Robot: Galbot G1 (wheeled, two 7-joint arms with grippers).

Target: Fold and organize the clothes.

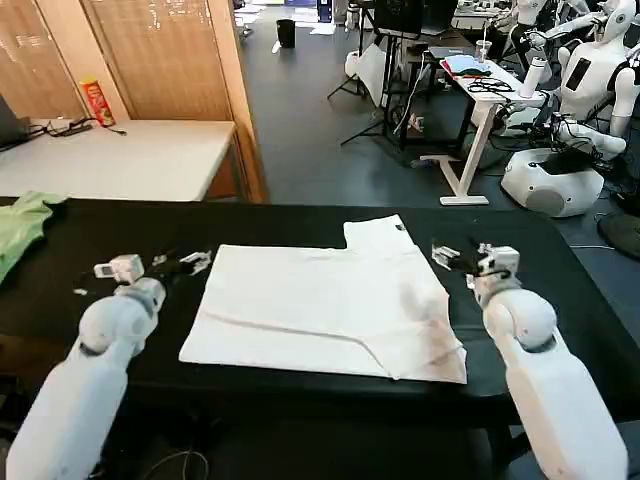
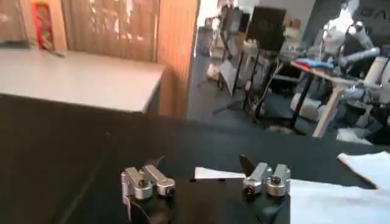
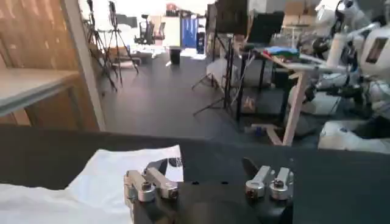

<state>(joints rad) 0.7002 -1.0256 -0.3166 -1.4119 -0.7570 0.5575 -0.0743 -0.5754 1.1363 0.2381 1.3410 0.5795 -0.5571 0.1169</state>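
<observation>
A white T-shirt (image 1: 320, 300) lies partly folded and flat on the black table (image 1: 110, 225), with a sleeve sticking out at its far edge and a bit of dark print showing there (image 3: 173, 162). My left gripper (image 1: 180, 263) hovers open just off the shirt's left edge, nothing between its fingers; the left wrist view shows the shirt's corner (image 2: 213, 175) beyond the open gripper (image 2: 201, 164). My right gripper (image 1: 450, 255) is open beside the shirt's right edge, empty; in the right wrist view that gripper (image 3: 204, 167) sits over bare table next to the sleeve.
A light green garment (image 1: 20, 225) lies at the table's far left corner. A pale table (image 1: 120, 155) with a red can stands behind. Other robots and a white desk (image 1: 480, 85) are across the room at the right.
</observation>
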